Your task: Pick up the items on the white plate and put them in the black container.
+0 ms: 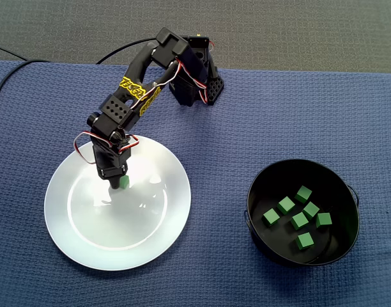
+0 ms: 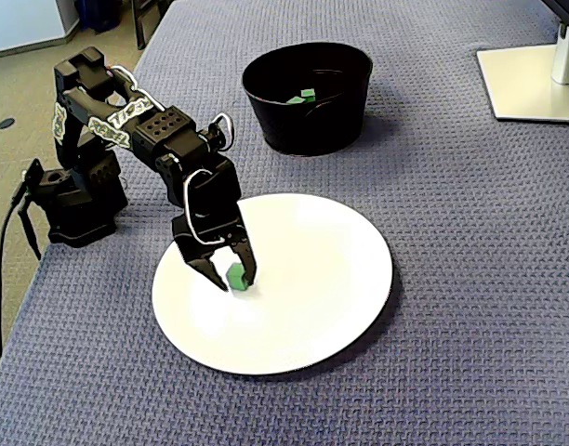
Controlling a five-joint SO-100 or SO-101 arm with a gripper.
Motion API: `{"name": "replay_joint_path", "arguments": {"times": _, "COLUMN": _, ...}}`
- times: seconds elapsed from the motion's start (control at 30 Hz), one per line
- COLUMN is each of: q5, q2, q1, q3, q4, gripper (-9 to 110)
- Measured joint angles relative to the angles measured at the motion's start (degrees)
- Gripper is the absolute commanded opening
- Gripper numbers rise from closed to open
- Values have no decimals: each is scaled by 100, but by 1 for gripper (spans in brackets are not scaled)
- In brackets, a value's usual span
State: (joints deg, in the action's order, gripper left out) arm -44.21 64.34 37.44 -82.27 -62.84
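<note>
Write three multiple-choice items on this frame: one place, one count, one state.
1. Where is the hand?
A. High in the air
B. Down at the white plate
C. Folded back at its base

2. How many green cubes lie in the black container?
A. Three
B. Five
C. Seven

3. What is the hand's state?
A. Fingers astride a green cube
B. Shut on nothing
C. Spread wide, nothing between

Key:
1 B: both fixed views show its tips at the plate.
2 C: seven show in the fixed view from above.
3 A: one finger sits on each side of the cube.
</note>
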Motion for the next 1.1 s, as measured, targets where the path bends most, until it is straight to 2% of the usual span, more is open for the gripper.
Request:
{"name": "replay_joint_path", "arguments": {"times": 0.13, "q5": 79, "q2": 0, "q1": -70, "q3": -114, "q4": 9, "gripper": 3}}
{"name": "replay_joint_path", "arguments": {"times": 0.3, "q5": 97, "q2": 0, "q1": -88, "q3": -185, "q4": 9, "gripper": 22}}
{"name": "replay_joint_path", "arguments": {"times": 0.53, "q5": 369, "q2": 0, "q1": -88, "q3": -79, "q4": -237, "gripper": 26}}
{"name": "replay_joint_path", "arguments": {"times": 0.73, "q5": 756, "q2": 0, "q1": -88, "q3": 123, "q4": -800, "gripper": 25}}
{"name": "replay_joint_path", "arguments": {"times": 1.1, "q5": 1055, "q2": 0, "q1": -70, "q3": 132, "q4": -976, "gripper": 23}}
